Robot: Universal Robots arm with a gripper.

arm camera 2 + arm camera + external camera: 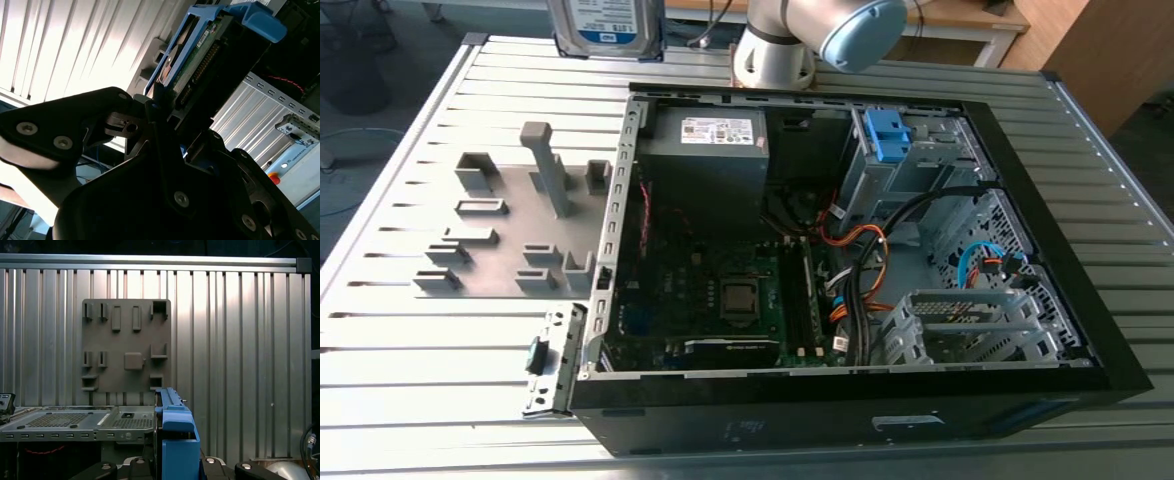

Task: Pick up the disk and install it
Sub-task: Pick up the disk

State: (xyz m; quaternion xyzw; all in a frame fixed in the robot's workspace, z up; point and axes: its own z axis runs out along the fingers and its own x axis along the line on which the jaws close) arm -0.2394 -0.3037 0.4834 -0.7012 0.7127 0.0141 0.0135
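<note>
Grips the disk [197, 62] with the end effector [165, 112], clamped on one end, blue bracket [260, 22] at the other. In the exterior view, holds it aloft near the bench's [400, 350] far edge, label toward the camera, on the exterior view's left of the arm [821, 35], clear of the open case [720, 425] and grey fixture plate [507, 240].

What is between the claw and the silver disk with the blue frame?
Nothing. In the second wrist view the claw is shut straight onto the near end of the disk, with no gap or other object between them.
</note>
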